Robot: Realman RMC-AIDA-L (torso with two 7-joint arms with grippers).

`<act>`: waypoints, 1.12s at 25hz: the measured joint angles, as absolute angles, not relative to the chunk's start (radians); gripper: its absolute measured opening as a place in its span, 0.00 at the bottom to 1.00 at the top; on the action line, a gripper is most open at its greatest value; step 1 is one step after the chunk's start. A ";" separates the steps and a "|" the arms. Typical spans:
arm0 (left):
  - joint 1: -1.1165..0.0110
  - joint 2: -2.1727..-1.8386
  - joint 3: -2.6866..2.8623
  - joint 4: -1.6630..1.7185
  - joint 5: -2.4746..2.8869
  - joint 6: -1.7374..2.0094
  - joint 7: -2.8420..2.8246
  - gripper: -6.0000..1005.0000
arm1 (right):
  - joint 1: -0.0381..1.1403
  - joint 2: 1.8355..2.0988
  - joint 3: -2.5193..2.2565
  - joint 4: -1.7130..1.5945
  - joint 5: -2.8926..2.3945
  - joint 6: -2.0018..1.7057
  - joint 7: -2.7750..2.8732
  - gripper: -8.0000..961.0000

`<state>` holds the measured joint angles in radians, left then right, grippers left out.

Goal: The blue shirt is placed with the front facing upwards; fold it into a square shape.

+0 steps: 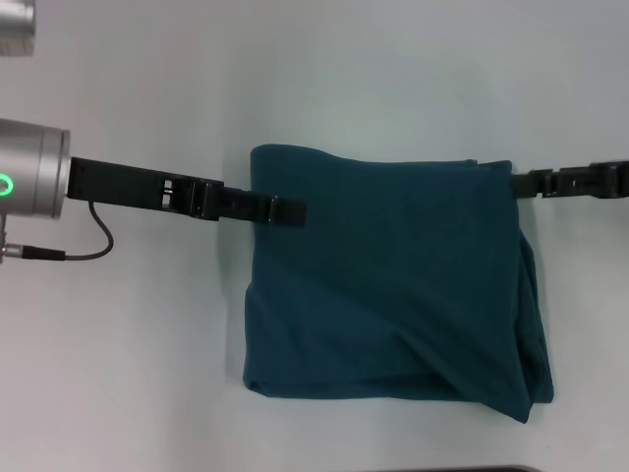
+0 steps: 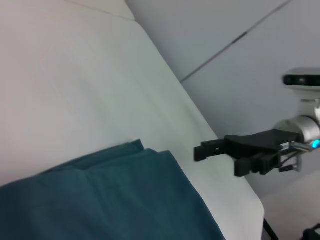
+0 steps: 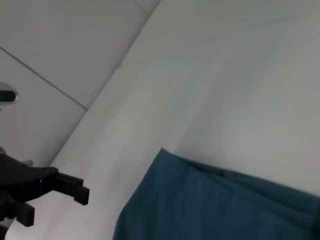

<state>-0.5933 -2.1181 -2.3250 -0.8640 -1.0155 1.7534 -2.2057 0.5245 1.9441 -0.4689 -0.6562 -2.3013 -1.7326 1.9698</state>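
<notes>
1. the blue shirt (image 1: 388,285) lies on the white table (image 1: 147,374) already folded into a rough rectangle, close to square. no sleeves, collar or lettering show. judging by that, the main folds are done.
2. what's left, in my read: tidy the shirt's right edge, where the layers splay and the near right corner bulges past the outline.
3. left gripper (image 1: 285,209) sits at the shirt's left edge near its far corner, tip over the cloth. its jaws are spread, not pinching fabric.
4. right gripper (image 1: 526,183) is at the shirt's far right corner, touching or just beside the edge. its jaws are also spread.
5. material: soft matte knit, thick stacked layers, diagonal crease across the top, rounded fold edges. table is smooth and plain.
</notes>
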 joint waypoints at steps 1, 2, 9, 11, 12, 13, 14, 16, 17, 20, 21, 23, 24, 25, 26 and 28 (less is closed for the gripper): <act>-0.593 -2.118 -2.325 -0.864 -1.015 1.756 -2.202 0.88 | 0.527 1.944 -0.472 -0.651 -2.306 -1.733 1.974 0.85; -0.593 -2.117 -2.325 -0.864 -1.016 1.759 -2.197 0.88 | 0.528 1.945 -0.477 -0.647 -2.309 -1.735 1.981 0.84; -0.584 -2.113 -2.332 -0.861 -1.014 1.755 -2.185 0.88 | 0.493 1.940 -0.493 -0.637 -2.312 -1.772 2.021 0.83; -0.583 -2.114 -2.332 -0.860 -1.014 1.754 -2.181 0.88 | 0.479 1.937 -0.496 -0.637 -2.312 -1.781 2.038 0.83; -0.582 -2.114 -2.332 -0.860 -1.014 1.753 -2.178 0.88 | 0.475 1.936 -0.498 -0.637 -2.312 -1.781 2.042 0.83; -0.581 -2.116 -2.332 -0.858 -1.013 1.753 -2.174 0.88 | 0.472 1.936 -0.499 -0.636 -2.313 -1.780 2.047 0.83; -0.581 -2.117 -2.332 -0.856 -1.013 1.753 -2.172 0.88 | 0.471 1.936 -0.499 -0.634 -2.313 -1.776 2.049 0.83; -0.581 -2.117 -2.332 -0.844 -1.012 1.751 -2.164 0.88 | 0.470 1.939 -0.499 -0.625 -2.313 -1.761 2.050 0.82; -0.582 -2.117 -2.332 -0.839 -1.012 1.750 -2.160 0.88 | 0.472 1.940 -0.500 -0.616 -2.313 -1.751 2.050 0.82; -0.584 -2.113 -2.334 -0.825 -1.011 1.749 -2.152 0.88 | 0.488 1.943 -0.505 -0.578 -2.313 -1.715 2.049 0.82; -0.585 -2.112 -2.334 -0.824 -1.010 1.748 -2.151 0.88 | 0.493 1.945 -0.505 -0.569 -2.313 -1.704 2.048 0.81; -0.585 -2.112 -2.334 -0.823 -1.010 1.748 -2.150 0.88 | 0.502 1.948 -0.506 -0.557 -2.313 -1.681 2.048 0.81; -0.583 -2.111 -2.335 -0.822 -1.008 1.747 -2.150 0.88 | 0.505 1.950 -0.507 -0.552 -2.313 -1.673 2.049 0.81; -0.582 -2.111 -2.335 -0.822 -1.008 1.747 -2.150 0.88 | 0.508 1.950 -0.507 -0.548 -2.313 -1.667 2.050 0.81; -0.581 -2.111 -2.335 -0.822 -1.008 1.747 -2.150 0.88 | 0.511 1.951 -0.508 -0.544 -2.313 -1.660 2.050 0.81; -0.580 -2.111 -2.335 -0.821 -1.008 1.746 -2.149 0.88 | 0.515 1.953 -0.509 -0.541 -2.313 -1.652 2.050 0.80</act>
